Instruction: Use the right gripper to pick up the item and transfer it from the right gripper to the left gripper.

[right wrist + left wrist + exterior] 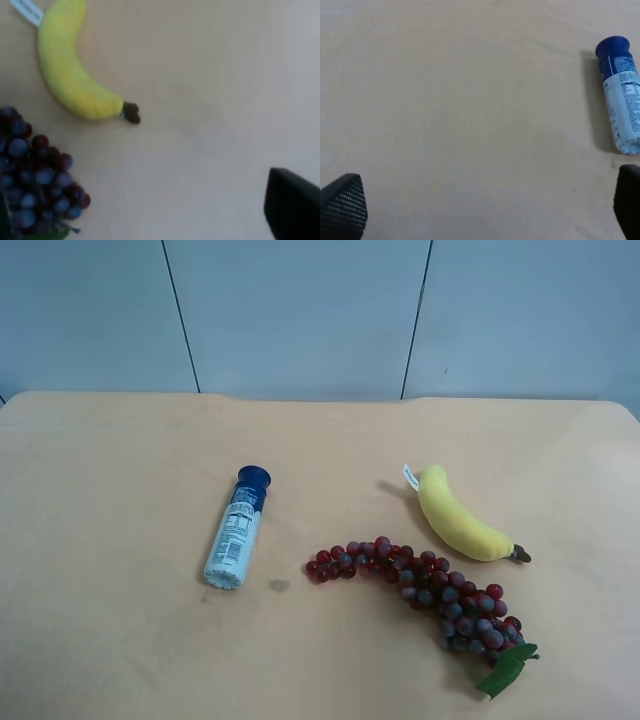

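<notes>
The yellow plush banana (459, 520) lies flat on the tan table (120, 460), white tag toward the back, brown stem tip toward the front. In the right wrist view the banana (70, 80) lies ahead of my right gripper (137, 187), apart from it. One black finger (292, 207) shows at one edge of that view and a dark sliver at the opposite edge, so the jaws stand wide and empty. My left gripper (490, 175) is open and empty over bare table, with both black fingertips (345, 205) far apart. Neither arm shows in the exterior high view.
A red-purple grape bunch (430, 595) with a green leaf lies just in front of the banana; it also shows in the right wrist view (35, 182). A white bottle with a blue cap (236, 528) lies on its side to the left, and it shows beside my left gripper (622, 95).
</notes>
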Controlling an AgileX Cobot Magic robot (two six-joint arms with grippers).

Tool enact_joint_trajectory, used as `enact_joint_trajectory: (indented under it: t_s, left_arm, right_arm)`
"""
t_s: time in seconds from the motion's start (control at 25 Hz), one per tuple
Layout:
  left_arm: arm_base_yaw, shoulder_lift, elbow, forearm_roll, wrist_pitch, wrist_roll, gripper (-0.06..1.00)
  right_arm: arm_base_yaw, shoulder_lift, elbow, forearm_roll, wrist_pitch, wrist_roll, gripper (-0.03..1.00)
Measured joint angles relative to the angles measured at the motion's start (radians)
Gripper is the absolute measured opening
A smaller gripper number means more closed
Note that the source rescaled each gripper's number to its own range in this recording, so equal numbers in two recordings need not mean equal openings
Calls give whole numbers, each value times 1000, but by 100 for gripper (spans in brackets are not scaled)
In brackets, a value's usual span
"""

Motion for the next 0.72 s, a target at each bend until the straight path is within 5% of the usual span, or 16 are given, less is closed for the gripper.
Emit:
enact_joint_trajectory:
  t_s: [0.32,0.72]
  left_arm:
    - [0,0,0,0,0,0,100]
    - [0,0,0,0,0,0,100]
  right_arm:
    - [127,347,-63,0,-36,-68,100]
    - [134,633,-85,0,-130,-151,100]
